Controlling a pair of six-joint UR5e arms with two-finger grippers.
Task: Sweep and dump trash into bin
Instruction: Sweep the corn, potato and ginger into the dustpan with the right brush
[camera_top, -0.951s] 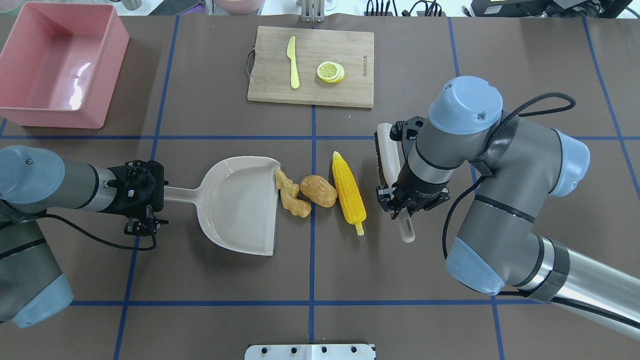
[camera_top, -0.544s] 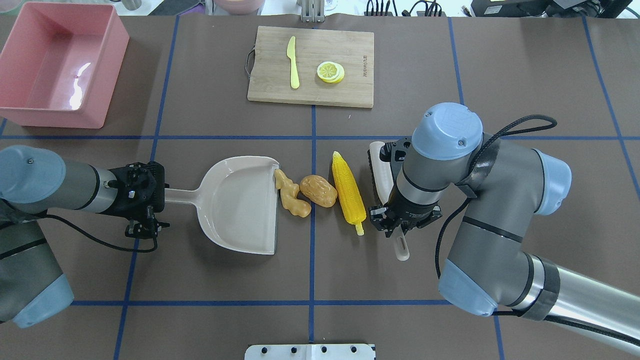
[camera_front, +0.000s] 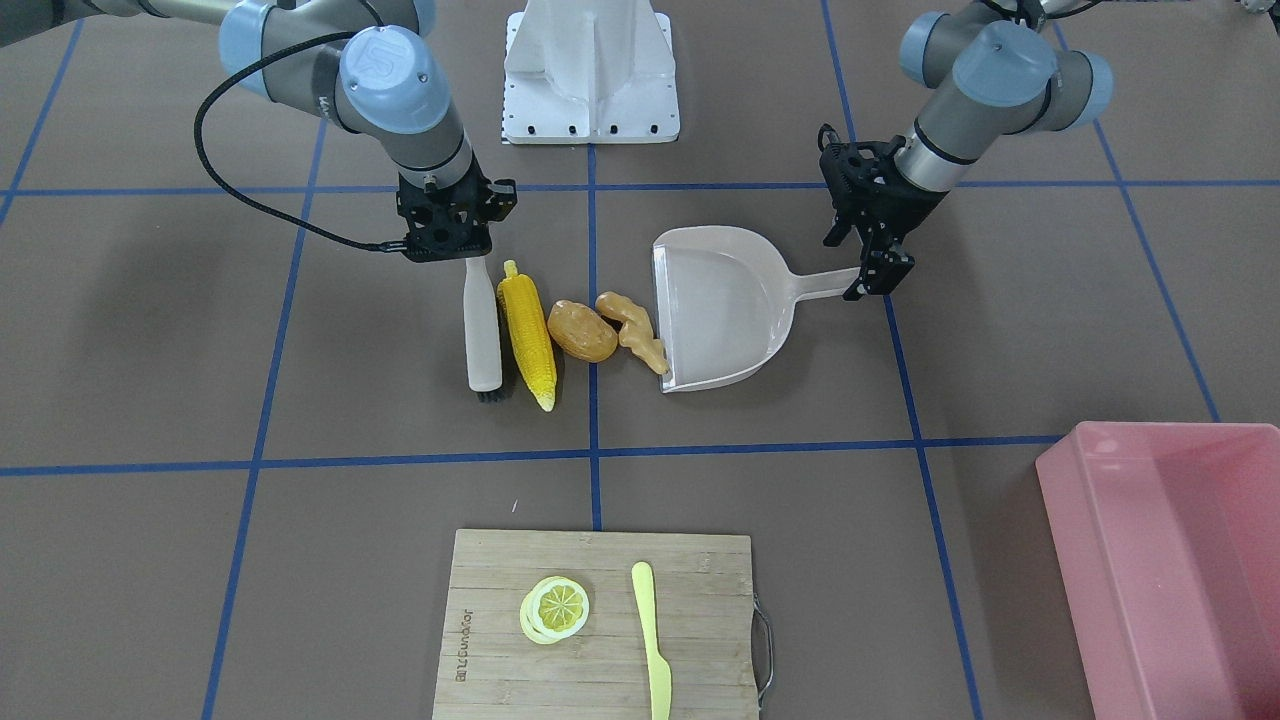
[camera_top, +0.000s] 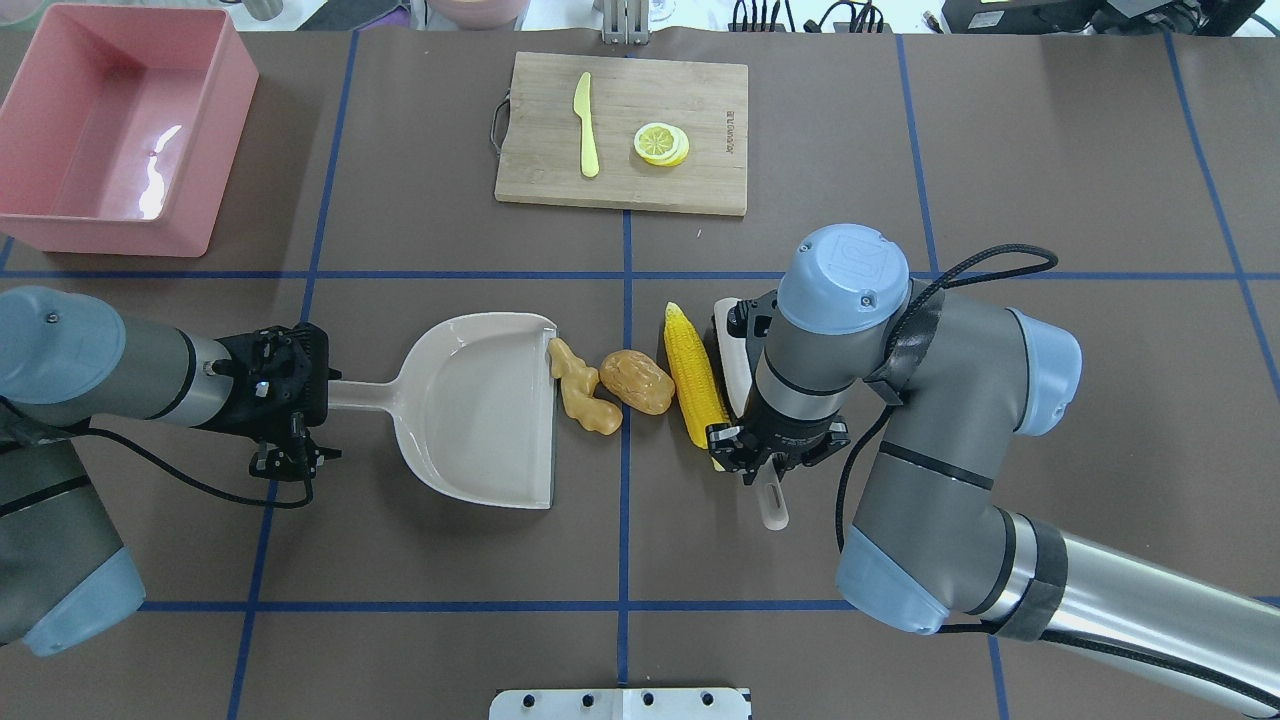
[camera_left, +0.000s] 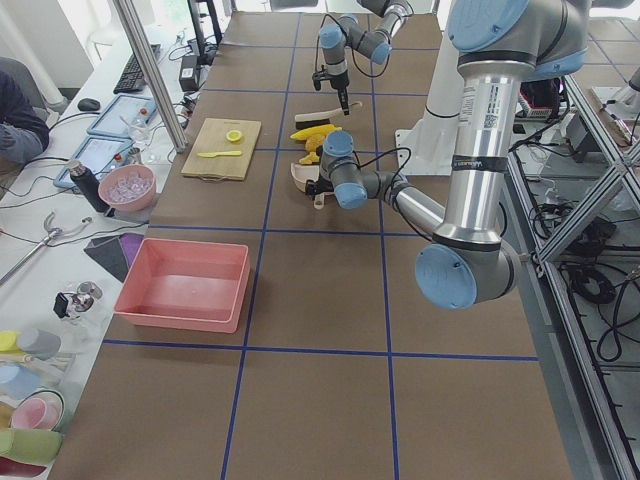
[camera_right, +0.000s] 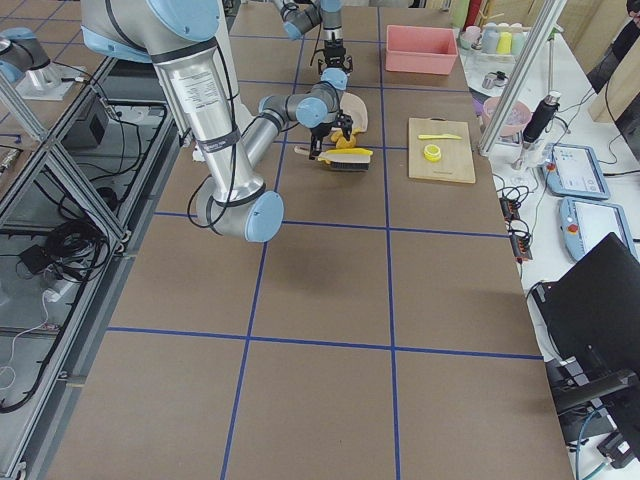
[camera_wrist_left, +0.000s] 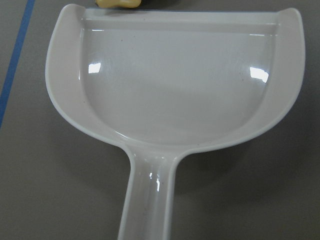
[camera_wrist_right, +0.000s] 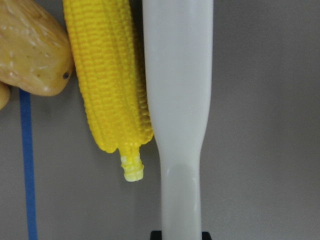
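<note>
Brown counter (camera_top: 400, 560): right claw (camera_top: 770, 458) grips the brush (camera_front: 482, 330), which touches the corn cob (camera_top: 695, 375); potato (camera_top: 636, 381) and ginger root (camera_top: 583, 388) lie between it and the dustpan (camera_top: 480, 410) (left claw (camera_top: 318, 390) clamps its handle). Pink bin (camera_top: 100, 228) sits well apart.

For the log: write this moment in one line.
right jaws: hold brush against corn cob; left jaws: hold dustpan; potato, ginger root: outside dustpan; bin: empty
</note>
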